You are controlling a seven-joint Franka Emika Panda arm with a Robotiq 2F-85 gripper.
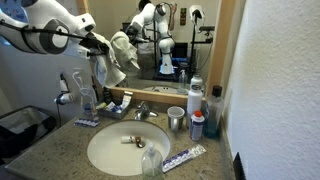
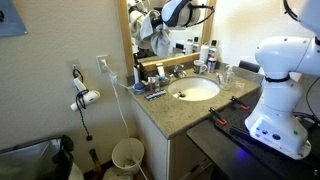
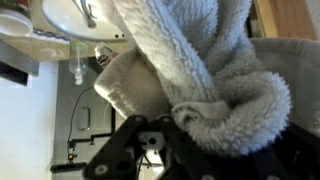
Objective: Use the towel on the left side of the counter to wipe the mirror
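Bathroom counter (image 1: 55, 150) was recorded, speckled stone, with 1 oval sink (image 1: 125, 148) set into it. The Franka arm (image 1: 45, 30) was seen reaching in from the upper corner of an exterior view. The gripper (image 1: 102, 45) was held high, above the back edge of the counter and just beside the mirror (image 1: 175, 40).

The towel (image 1: 120, 55), pale and fleecy, was found bunched in the gripper. The fingers were clamped on it, and 1 fold was left hanging below them. The towel's outer bulk was placed at the mirror's near edge; whether it touched the glass could not be told.

In the wrist view the towel (image 3: 190, 70) was seen filling most of the frame, heaped over the dark fingers (image 3: 122, 152), whose tips were buried in the pile.

On the counter were noted 1 mug (image 1: 176, 120), 1 blue bottle (image 1: 197, 126) and 1 toothpaste tube (image 1: 185, 157), all well apart from the towel. A wall-mounted hair dryer (image 2: 85, 97) and a waste bin (image 2: 127, 155) were logged in an exterior view.
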